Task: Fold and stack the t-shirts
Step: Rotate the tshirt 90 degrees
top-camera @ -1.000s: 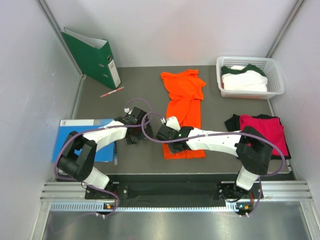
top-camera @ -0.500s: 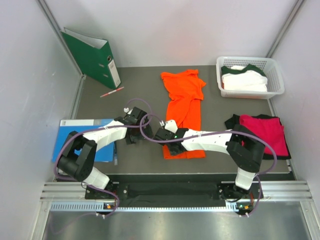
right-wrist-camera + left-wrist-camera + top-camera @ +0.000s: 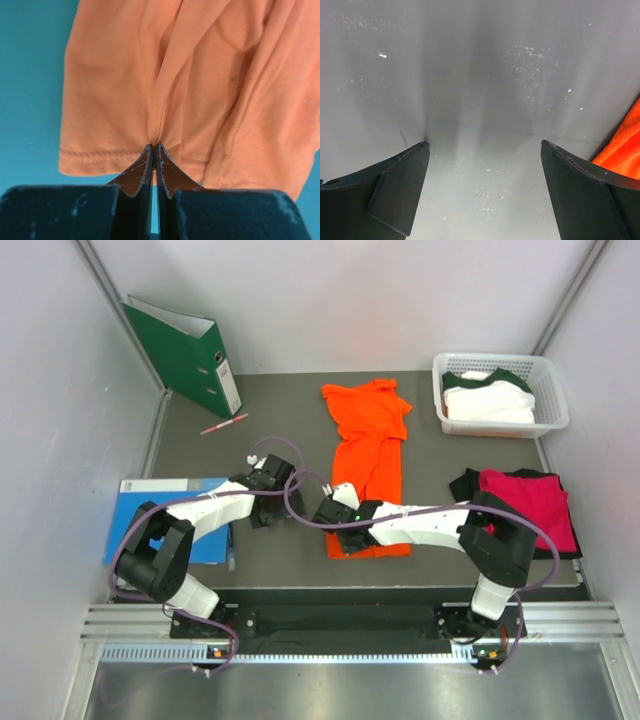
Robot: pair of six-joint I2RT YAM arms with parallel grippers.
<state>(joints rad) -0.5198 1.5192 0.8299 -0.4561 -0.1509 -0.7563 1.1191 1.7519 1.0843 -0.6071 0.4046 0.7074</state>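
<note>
The orange t-shirt point(image 3: 372, 455) lies lengthwise in the middle of the table, collar end far, hem near. My right gripper point(image 3: 338, 531) is at its near left hem, shut on a pinch of the orange cloth point(image 3: 200, 75); the tips point(image 3: 154, 146) meet at the stitched hem. My left gripper point(image 3: 262, 517) is open and empty just left of the shirt, over bare table point(image 3: 484, 145); an orange edge point(image 3: 625, 145) shows by its right finger. The magenta t-shirt point(image 3: 530, 505) lies on the black one point(image 3: 465, 485) at the right. The white, green-trimmed t-shirt point(image 3: 490, 400) sits in the basket.
A white basket point(image 3: 555, 390) stands at the back right. A green ring binder point(image 3: 185, 355) stands at the back left with a red pen point(image 3: 223, 424) near it. A blue folder point(image 3: 150, 515) lies at the left under my left arm.
My right arm has come down slightly, with the gripper staying at the orange hem. The left arm has barely moved.
</note>
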